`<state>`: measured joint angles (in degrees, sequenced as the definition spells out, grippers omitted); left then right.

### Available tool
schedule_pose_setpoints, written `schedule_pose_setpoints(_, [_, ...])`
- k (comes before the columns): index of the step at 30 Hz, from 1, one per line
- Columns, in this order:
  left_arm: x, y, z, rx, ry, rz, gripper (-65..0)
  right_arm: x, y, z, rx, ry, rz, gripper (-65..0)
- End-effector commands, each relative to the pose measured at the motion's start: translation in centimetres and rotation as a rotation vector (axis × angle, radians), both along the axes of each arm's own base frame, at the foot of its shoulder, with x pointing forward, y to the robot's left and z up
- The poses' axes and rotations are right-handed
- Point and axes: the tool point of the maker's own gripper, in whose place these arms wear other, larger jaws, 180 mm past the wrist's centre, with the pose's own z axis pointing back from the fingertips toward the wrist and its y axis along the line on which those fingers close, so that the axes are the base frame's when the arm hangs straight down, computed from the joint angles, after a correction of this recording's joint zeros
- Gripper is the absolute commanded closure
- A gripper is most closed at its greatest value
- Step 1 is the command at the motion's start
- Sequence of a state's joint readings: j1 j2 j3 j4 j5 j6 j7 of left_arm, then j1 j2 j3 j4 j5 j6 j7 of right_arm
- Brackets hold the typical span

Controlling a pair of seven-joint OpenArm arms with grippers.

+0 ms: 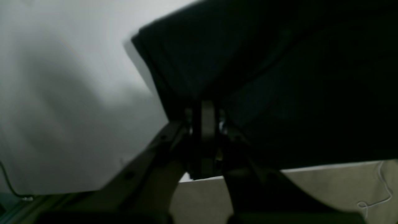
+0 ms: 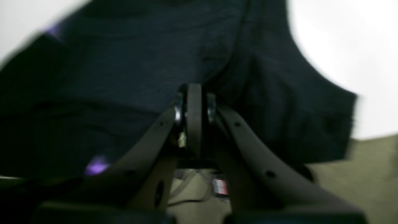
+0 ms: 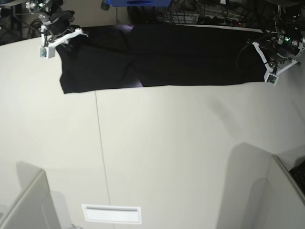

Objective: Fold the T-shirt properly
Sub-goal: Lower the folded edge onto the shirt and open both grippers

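The black T-shirt (image 3: 162, 55) is stretched in a wide band across the far part of the white table (image 3: 167, 143). Small bits of purple print (image 3: 138, 84) show at its near edge. My right gripper (image 3: 70, 37) is at the shirt's left end in the base view. In the right wrist view the right gripper (image 2: 194, 93) is shut on dark cloth (image 2: 124, 77). My left gripper (image 3: 259, 52) is at the shirt's right end. In the left wrist view the left gripper (image 1: 207, 109) is shut on a fold of the T-shirt (image 1: 279, 77).
A thin seam (image 3: 101, 152) runs down the table top. A white flat label (image 3: 112, 213) lies near the front edge. Grey panels stand at the front left (image 3: 26, 205) and front right (image 3: 267, 191). A blue object (image 3: 138, 2) and cables lie behind the table.
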<state>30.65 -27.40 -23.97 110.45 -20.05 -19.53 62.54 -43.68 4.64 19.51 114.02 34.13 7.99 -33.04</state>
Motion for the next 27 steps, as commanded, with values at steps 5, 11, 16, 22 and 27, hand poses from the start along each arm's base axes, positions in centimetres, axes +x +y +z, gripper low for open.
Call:
schedule_pose_setpoints(5, [0.9, 0.5, 0.8, 0.028, -0.032, -0.003, 0.0, 0.1, 0.3, 0.4, 0.006, -0.020, -0.020, 0.0])
schedule_pose_setpoints(11, [0.7, 0.6, 0.9, 0.034, -0.028, -0.002, 0.0, 0.1, 0.3, 0.4, 0.006, -0.020, -0.020, 0.0])
schedule_pose_setpoints(16, [0.8, 2.7, 2.3, 0.057, -0.075, 0.071, -33.4, 0.2, 0.4, 0.5, 0.011, -0.029, -0.028, -22.5])
schedule_pose_setpoints(22, [0.9, 5.9, 4.9, 0.081, -0.178, 0.187, -58.6, 2.0, 0.1, 1.8, 0.003, -0.126, -0.048, -23.0])
schedule_pose_setpoints(27, [0.2, 4.5, 4.8, -0.041, -0.219, 0.149, -51.0, 3.0, -0.4, 3.0, -0.016, -0.219, -0.075, -23.0])
